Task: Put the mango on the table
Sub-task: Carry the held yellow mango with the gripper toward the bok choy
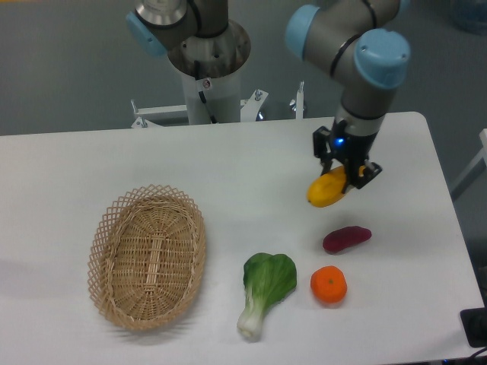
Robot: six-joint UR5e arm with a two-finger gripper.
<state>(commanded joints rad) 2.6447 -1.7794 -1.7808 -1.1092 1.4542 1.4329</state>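
The mango (326,190) is a smooth yellow-orange fruit at the right of the white table (251,163). My gripper (348,171) is shut on the mango's upper right end, and the fruit hangs tilted down to the left. Its lower end hangs clear of the tabletop. The mango is above and a little left of the purple sweet potato (346,239).
A round orange tangerine (329,284) lies below the sweet potato. A green bok choy (265,289) lies left of it. An empty oval wicker basket (148,255) stands at the left. The robot base (207,72) is at the table's back edge.
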